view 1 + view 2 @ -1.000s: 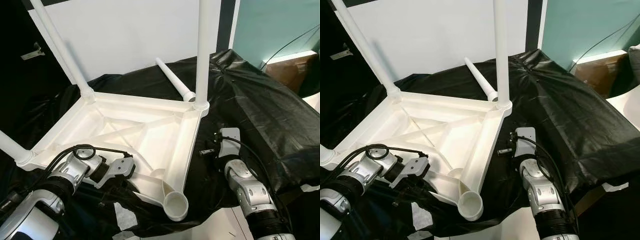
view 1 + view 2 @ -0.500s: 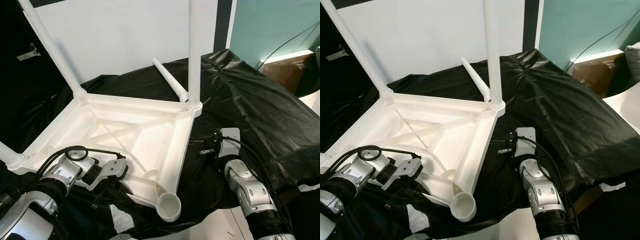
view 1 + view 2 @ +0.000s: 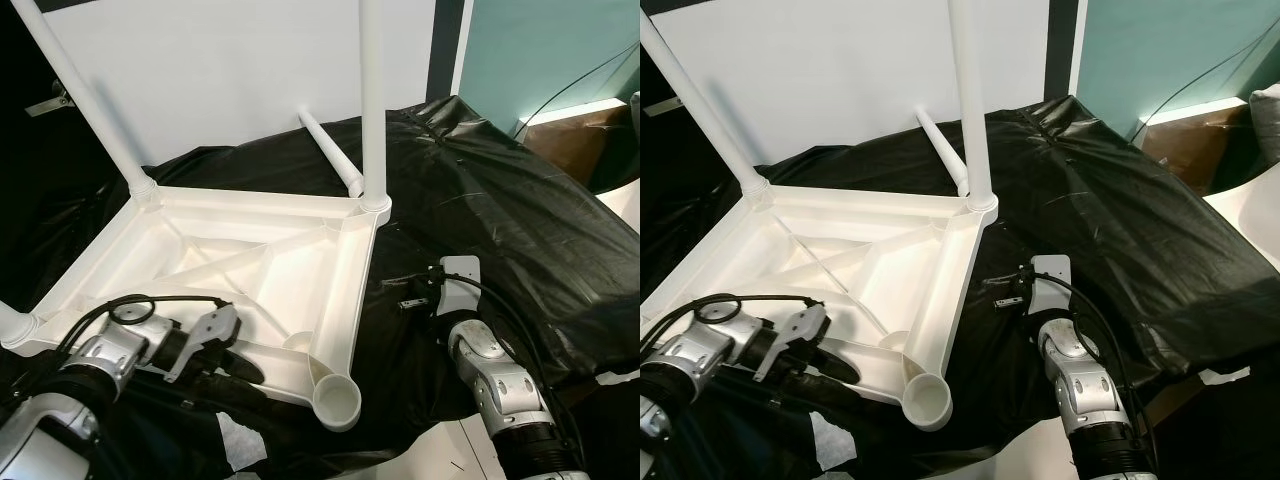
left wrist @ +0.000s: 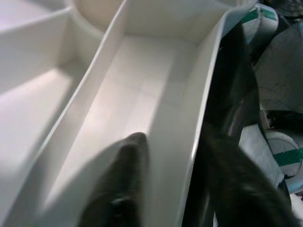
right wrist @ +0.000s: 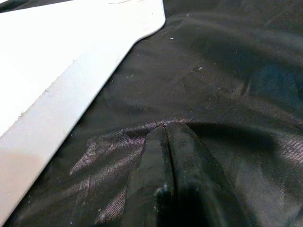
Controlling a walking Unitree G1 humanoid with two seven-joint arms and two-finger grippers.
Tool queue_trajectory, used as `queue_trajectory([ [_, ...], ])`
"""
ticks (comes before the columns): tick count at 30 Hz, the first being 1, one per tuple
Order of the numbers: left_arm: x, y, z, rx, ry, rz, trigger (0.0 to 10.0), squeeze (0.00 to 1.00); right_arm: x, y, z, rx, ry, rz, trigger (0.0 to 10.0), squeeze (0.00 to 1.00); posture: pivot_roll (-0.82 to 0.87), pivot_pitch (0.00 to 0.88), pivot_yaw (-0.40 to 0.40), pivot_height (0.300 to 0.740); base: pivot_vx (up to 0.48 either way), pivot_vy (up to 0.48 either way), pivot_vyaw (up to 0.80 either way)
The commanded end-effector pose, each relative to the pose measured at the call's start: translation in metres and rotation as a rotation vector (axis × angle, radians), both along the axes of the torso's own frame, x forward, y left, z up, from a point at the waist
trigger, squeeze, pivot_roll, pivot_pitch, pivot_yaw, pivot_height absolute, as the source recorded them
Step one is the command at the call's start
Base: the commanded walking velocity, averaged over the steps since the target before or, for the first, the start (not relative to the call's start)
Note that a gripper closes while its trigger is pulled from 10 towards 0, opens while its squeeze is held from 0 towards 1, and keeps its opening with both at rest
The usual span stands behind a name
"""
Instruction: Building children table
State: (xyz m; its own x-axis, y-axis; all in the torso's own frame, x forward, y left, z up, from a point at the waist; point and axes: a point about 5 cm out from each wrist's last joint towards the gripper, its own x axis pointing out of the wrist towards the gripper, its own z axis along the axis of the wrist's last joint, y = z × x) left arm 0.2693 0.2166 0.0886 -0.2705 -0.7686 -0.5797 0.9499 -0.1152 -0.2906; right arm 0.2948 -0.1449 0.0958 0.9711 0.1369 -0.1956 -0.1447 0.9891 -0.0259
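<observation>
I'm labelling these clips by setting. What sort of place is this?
Probably an indoor assembly spot in a home: an upturned white plastic table lies on a black plastic sheet by a white wall.

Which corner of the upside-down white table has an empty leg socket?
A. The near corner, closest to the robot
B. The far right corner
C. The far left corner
A: the socket at the near corner of the table frame is an open cup, while the far corners hold upright legs.

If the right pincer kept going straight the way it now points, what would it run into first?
Probably the black cover: the right pincer, fingers shut, points low along it beside the upturned white table. The table's side lies off to one side of that line, though depth is hard to judge.
</observation>
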Motion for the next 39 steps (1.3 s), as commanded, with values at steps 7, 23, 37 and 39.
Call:
queue_trajectory([
  [7, -0.022, 0.018, -0.022, 0.116, 0.073, -0.021, 10.0, 0.00, -0.006, -0.001, -0.015, -0.001, 0.066, -0.014, 10.0, 0.00, -0.15, 0.021, 0.099, 0.740, 0.000, 0.000, 0.00],
  [23, -0.008, -0.005, 0.055, -0.247, -0.077, -0.028, 10.0, 0.00, -0.011, 0.002, -0.018, 0.001, 0.080, -0.015, 10.0, 0.00, -0.15, 0.027, 0.103, 0.740, 0.000, 0.000, 0.00],
  [37, 0.021, -0.075, 0.084, -0.701, -0.243, 0.184, 10.0, 0.00, -0.011, 0.004, -0.019, -0.004, 0.085, -0.007, 10.0, 0.00, -0.16, 0.020, 0.105, 0.740, 0.000, 0.000, 0.00],
  [39, 0.033, -0.086, 0.072, -0.654, -0.298, 0.301, 10.0, 0.00, -0.011, 0.004, -0.019, -0.004, 0.084, -0.007, 10.0, 0.00, -0.16, 0.018, 0.104, 0.740, 0.000, 0.000, 0.00],
])
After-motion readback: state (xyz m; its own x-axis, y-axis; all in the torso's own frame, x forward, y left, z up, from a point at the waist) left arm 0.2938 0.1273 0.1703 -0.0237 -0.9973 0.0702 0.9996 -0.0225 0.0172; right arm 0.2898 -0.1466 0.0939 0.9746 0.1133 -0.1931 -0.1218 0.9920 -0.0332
